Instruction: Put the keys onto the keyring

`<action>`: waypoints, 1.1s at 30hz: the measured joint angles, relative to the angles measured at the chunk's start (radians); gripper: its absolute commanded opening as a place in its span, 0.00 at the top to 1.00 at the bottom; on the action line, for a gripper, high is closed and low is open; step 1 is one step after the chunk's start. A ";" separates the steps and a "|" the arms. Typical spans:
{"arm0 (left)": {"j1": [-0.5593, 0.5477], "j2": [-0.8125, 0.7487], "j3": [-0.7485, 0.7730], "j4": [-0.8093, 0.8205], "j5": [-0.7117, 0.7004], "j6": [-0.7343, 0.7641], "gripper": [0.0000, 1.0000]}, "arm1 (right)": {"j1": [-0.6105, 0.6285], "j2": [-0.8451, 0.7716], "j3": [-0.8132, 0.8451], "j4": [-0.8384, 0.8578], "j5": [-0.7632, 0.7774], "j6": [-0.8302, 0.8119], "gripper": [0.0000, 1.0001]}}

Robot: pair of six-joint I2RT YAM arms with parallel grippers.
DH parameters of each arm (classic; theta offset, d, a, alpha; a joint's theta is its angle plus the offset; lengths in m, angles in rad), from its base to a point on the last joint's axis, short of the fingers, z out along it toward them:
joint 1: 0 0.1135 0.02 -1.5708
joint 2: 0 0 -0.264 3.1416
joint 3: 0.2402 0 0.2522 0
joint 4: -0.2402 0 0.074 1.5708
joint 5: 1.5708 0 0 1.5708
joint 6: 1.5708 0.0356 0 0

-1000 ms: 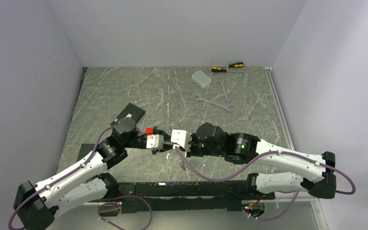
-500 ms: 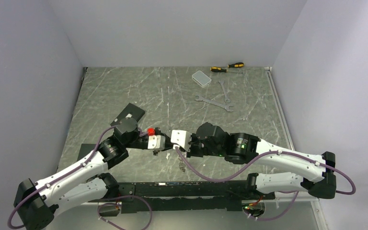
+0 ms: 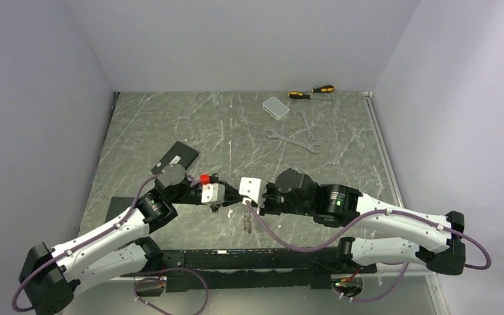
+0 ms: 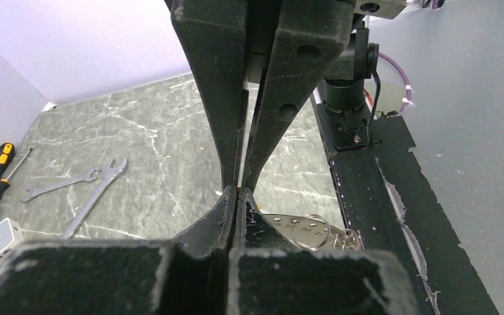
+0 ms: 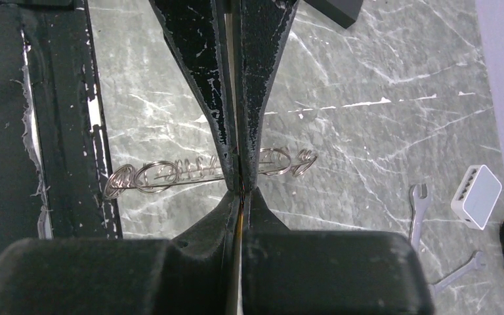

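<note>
1. R gripper (image 5: 239, 178): fingers clenched on the keyring (image 5: 161, 176), a flat metal strip strung w/ split rings. In the right wrist view it runs crosswise thru the tips, w/ rings on both sides.
2. L gripper (image 4: 237, 190): fingers pressed together, tips just beside the R one's. A faint orange speck sits at the tips, but we can't tell if that's the key.
3. Keyring location: off the table, held in the air. From the top cam its loose end hangs below the two grippers, above the marble near the black taped strip (image 3: 249, 259).
4. Step in hand, as we judge it: passing the keyring from the R gripper to the L. We'd hold the L pinch firm so the ring doesn't swing, and open the R gripper to let go. No tugging, since the dangling end could twist things out of line.
5. Writing: the keyring's flat strip has stamped digits, approx "30 31", too small to be sure. No brand readable.
6. Wrenches (image 3: 293, 139), screwdrivers (image 3: 312, 92) & clear box (image 3: 275, 107) lie well apart on the far side.
</note>
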 measured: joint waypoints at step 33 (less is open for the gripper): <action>-0.002 -0.046 -0.043 0.180 -0.077 -0.143 1.00 | 0.000 -0.234 -0.156 0.222 0.071 0.065 0.60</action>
